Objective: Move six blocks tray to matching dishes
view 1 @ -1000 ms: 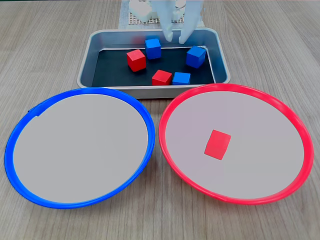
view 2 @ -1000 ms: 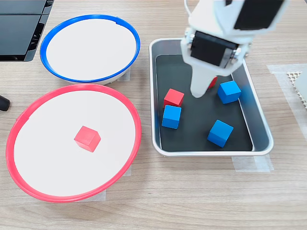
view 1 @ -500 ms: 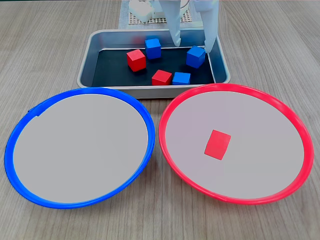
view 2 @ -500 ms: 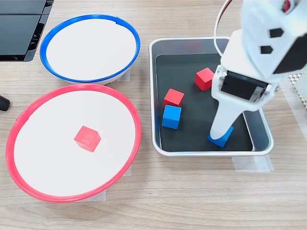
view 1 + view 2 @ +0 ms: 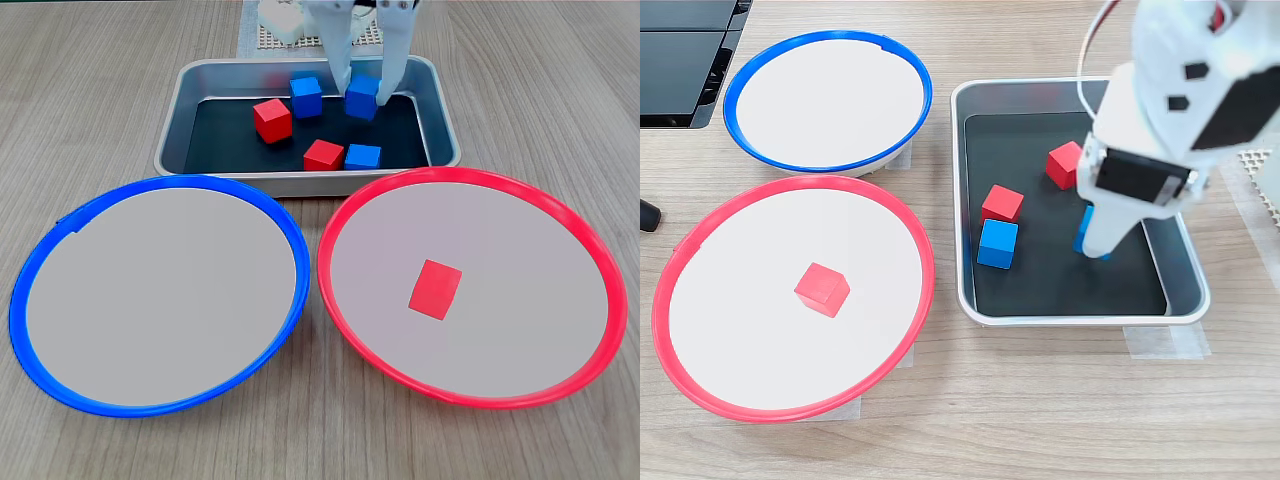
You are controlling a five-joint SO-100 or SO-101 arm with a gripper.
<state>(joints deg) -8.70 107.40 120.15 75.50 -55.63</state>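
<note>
**Blue block clamped between my fingers, inside the tray**

My tool (image 5: pixel 364 92) grips a blue block (image 5: pixel 361 97) on two opposite flat faces, low over the tray (image 5: pixel 300 182). I judge it light, stiff and matte, so a modest squeeze at mid-height should hold without slip. Half a second ago the fingers stood wide, straddling this block further toward the tray's right wall; now they are closed on it and it sits nearer the centre. Left of the tool sit another blue block (image 5: pixel 306 95) and a red block (image 5: pixel 271 120). The blue-rimmed dish (image 5: pixel 60 222) lies well apart.
</note>
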